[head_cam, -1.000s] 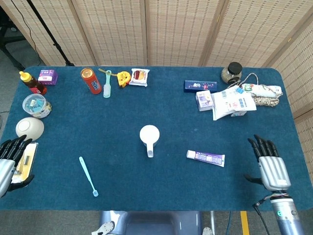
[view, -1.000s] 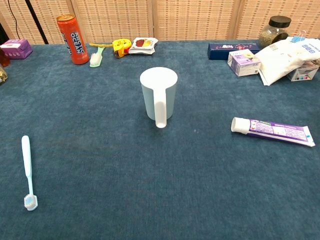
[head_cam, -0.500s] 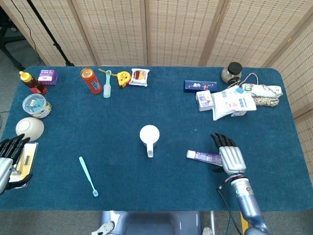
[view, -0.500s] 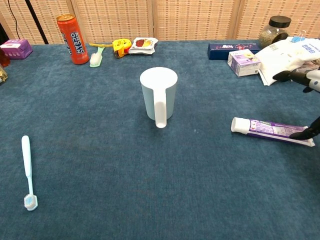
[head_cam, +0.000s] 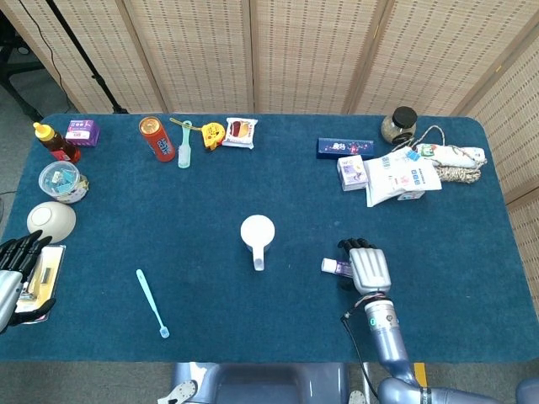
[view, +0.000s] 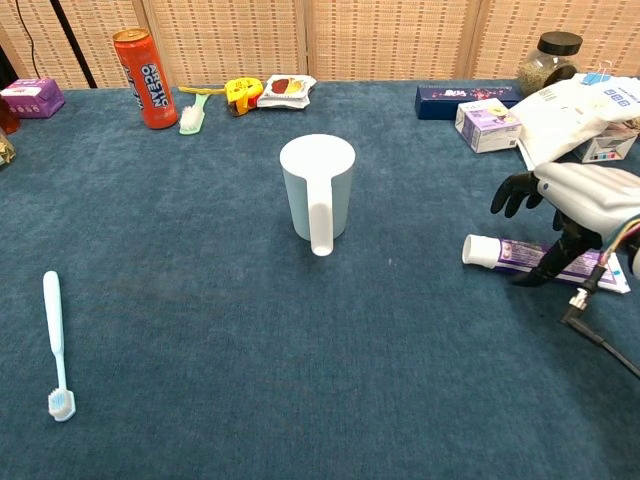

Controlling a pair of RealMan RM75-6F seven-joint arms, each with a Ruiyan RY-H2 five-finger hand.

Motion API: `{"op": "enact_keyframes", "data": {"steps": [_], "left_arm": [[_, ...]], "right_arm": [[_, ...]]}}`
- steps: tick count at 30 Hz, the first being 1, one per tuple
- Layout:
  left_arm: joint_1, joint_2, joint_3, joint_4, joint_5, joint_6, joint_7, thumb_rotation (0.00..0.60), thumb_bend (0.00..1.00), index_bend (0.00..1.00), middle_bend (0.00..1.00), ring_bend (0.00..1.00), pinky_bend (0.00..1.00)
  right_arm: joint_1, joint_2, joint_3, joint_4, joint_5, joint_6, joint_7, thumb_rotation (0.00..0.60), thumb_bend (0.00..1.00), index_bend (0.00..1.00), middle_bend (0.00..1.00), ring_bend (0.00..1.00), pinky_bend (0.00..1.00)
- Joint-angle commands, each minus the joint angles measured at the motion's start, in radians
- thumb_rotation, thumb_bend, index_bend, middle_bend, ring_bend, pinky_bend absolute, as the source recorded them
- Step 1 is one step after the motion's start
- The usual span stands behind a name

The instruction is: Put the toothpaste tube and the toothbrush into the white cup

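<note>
Hovering over the tube (view: 545, 258), my right hand (view: 580, 205) sits palm down above its right part, fingers curved downward and apart, thumb reaching toward the cloth beside the tube. I cannot tell whether any finger touches it; nothing is gripped. In the head view the same hand covers most of the tube, leaving only the capped end showing at its left edge.

The tube lies flat on the table (head_cam: 202, 244), cap pointing left, to the right of the cup (head_cam: 257, 230) and well apart from it. The cup stands upright near the middle, handle facing the near edge, nothing visible in it.

The toothbrush (head_cam: 152, 302) lies flat at near left, bristle end toward the near edge, well apart from the cup.

My left hand (head_cam: 15, 278) is held well above the left edge of the table, fingers extended and apart, holding nothing, over a flat yellow packet (head_cam: 44, 271).

Along the far edge: a red can (head_cam: 157, 138), a second brush (head_cam: 184, 150), a jar (head_cam: 402, 124), a blue box (head_cam: 344, 147) and white pouches (head_cam: 402, 178).
</note>
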Motion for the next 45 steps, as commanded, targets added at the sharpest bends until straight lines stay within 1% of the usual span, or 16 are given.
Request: {"op": "enact_keyframes", "data": {"steps": [1,11,17,19,22,23,25,31,35,37,38,39,41,45], "left_arm": [[0.0,0.001,0.0,0.0,0.0,-0.001,-0.001,0.6,0.2,0.0,0.0,0.0,0.0],[-0.002,0.003,-0.001,0.002,-0.005,-0.005,-0.007,0.6,0.2,0.0,0.0,0.0,0.0],[-0.005,0.004,-0.005,0.002,-0.022,-0.015,-0.007,0.6,0.2,0.0,0.0,0.0,0.0],[-0.006,0.004,-0.006,0.001,-0.025,-0.018,-0.006,0.6,0.2,0.0,0.0,0.0,0.0],[-0.008,0.003,-0.006,0.001,-0.026,-0.021,-0.003,0.6,0.2,0.0,0.0,0.0,0.0],[-0.009,0.002,-0.006,0.0,-0.027,-0.023,-0.001,0.6,0.2,0.0,0.0,0.0,0.0],[-0.01,0.001,-0.006,-0.001,-0.028,-0.026,0.003,0.6,0.2,0.0,0.0,0.0,0.0],[-0.012,-0.001,-0.006,-0.004,-0.028,-0.03,0.011,0.6,0.2,0.0,0.0,0.0,0.0],[-0.011,-0.001,-0.005,-0.005,-0.026,-0.03,0.013,0.6,0.2,0.0,0.0,0.0,0.0],[-0.011,0.001,-0.004,-0.005,-0.024,-0.029,0.009,0.6,0.2,0.0,0.0,0.0,0.0],[-0.01,0.001,-0.004,-0.005,-0.023,-0.028,0.007,0.6,0.2,0.0,0.0,0.0,0.0],[-0.01,0.002,-0.003,-0.005,-0.022,-0.027,0.005,0.6,0.2,0.0,0.0,0.0,0.0],[-0.01,0.003,-0.003,-0.004,-0.02,-0.028,0.001,0.6,0.2,0.0,0.0,0.0,0.0],[-0.009,0.006,-0.001,-0.002,-0.014,-0.026,-0.008,0.6,0.2,0.0,0.0,0.0,0.0]], "right_arm": [[0.012,-0.013,0.006,0.015,0.014,-0.003,-0.006,0.6,0.0,0.32,0.32,0.27,0.38],[0.019,-0.04,-0.005,0.068,0.019,-0.001,-0.001,0.6,0.0,0.43,0.42,0.36,0.44],[0.021,-0.057,-0.009,0.096,0.016,0.0,0.012,0.6,0.01,0.52,0.49,0.43,0.52],[0.022,-0.059,-0.007,0.103,0.012,0.0,0.017,0.6,0.03,0.54,0.51,0.45,0.54],[0.023,-0.065,-0.008,0.118,0.002,0.004,0.029,0.6,0.15,0.59,0.55,0.48,0.56],[0.021,-0.067,-0.009,0.121,-0.007,0.008,0.039,0.6,0.2,0.61,0.56,0.49,0.57],[0.016,-0.064,-0.012,0.119,-0.023,0.016,0.057,0.6,0.24,0.62,0.58,0.5,0.57],[-0.002,-0.029,-0.019,0.068,-0.068,0.046,0.089,0.6,0.3,0.63,0.59,0.51,0.57],[-0.016,0.02,-0.016,-0.007,-0.102,0.075,0.105,0.6,0.31,0.64,0.59,0.52,0.57],[-0.024,0.059,-0.006,-0.064,-0.121,0.09,0.127,0.6,0.32,0.64,0.59,0.52,0.57],[-0.03,0.085,0.01,-0.11,-0.127,0.095,0.158,0.6,0.33,0.64,0.59,0.52,0.57],[-0.031,0.115,0.043,-0.165,-0.134,0.101,0.204,0.6,0.33,0.64,0.59,0.52,0.57],[-0.026,0.171,0.088,-0.231,-0.129,0.091,0.241,0.6,0.34,0.64,0.59,0.52,0.57],[0.002,0.23,0.153,-0.288,-0.109,0.088,0.215,0.6,0.34,0.64,0.6,0.53,0.57]]}}
